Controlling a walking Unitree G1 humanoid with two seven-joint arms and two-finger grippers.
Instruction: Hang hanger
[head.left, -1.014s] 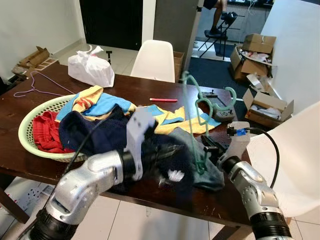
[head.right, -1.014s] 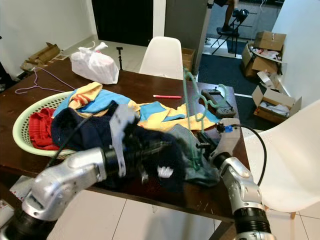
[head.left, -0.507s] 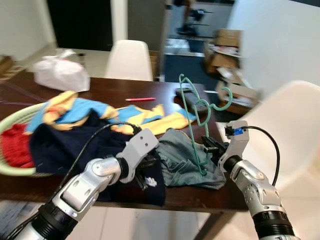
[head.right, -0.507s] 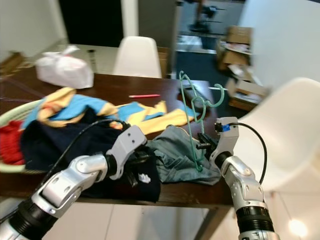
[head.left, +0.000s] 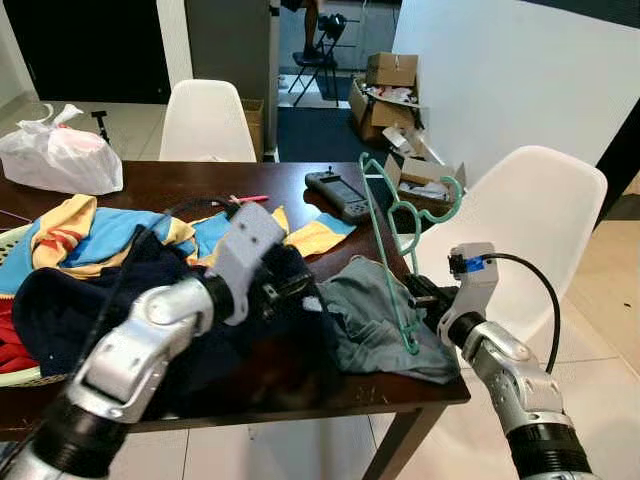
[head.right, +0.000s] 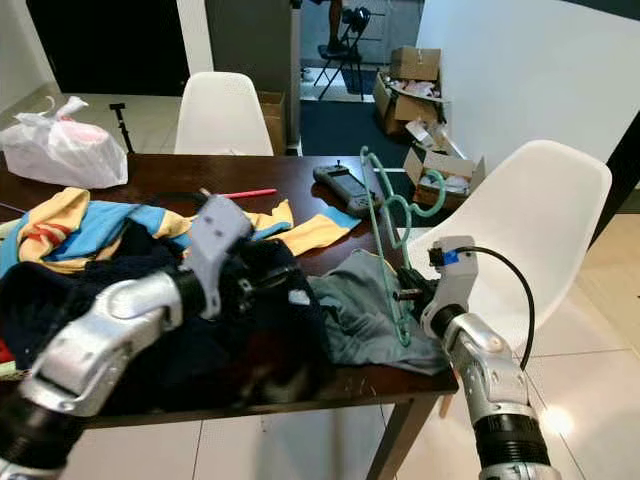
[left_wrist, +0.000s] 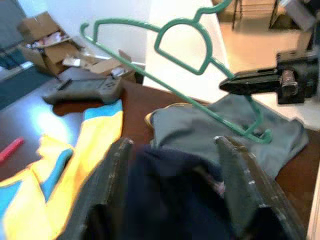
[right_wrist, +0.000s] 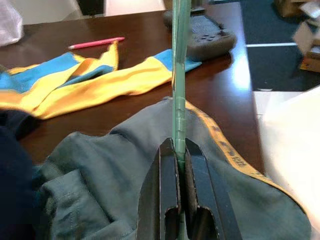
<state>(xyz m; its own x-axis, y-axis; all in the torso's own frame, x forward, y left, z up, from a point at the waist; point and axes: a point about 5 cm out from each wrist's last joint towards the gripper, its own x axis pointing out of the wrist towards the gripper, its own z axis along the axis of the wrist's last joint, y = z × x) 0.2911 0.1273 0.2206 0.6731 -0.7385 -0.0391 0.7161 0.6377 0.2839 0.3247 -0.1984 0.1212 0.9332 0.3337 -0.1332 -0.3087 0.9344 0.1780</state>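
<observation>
Green hanger (head.left: 397, 232) stands upright over the table's (head.left: 290, 180) right end, pinched by the right gripper (right_wrist: 176, 165).
Left gripper (left_wrist: 175, 170) clamps a navy garment (head.left: 255, 345) beside grey-green trousers (head.left: 375, 315); a handheld controller (head.left: 338, 193) lies behind.

Clothes heap (head.left: 250, 330) across table (head.left: 290, 185)

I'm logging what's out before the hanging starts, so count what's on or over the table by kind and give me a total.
Hangers: 2, green hanger, pinched in the right tool, purple hanger
Garments: 4, navy in the left tool, grey, yellow-blue, red
Bags: 1
Pens: 1
Controllers: 1
Baskets: 1
Total: 10
</observation>
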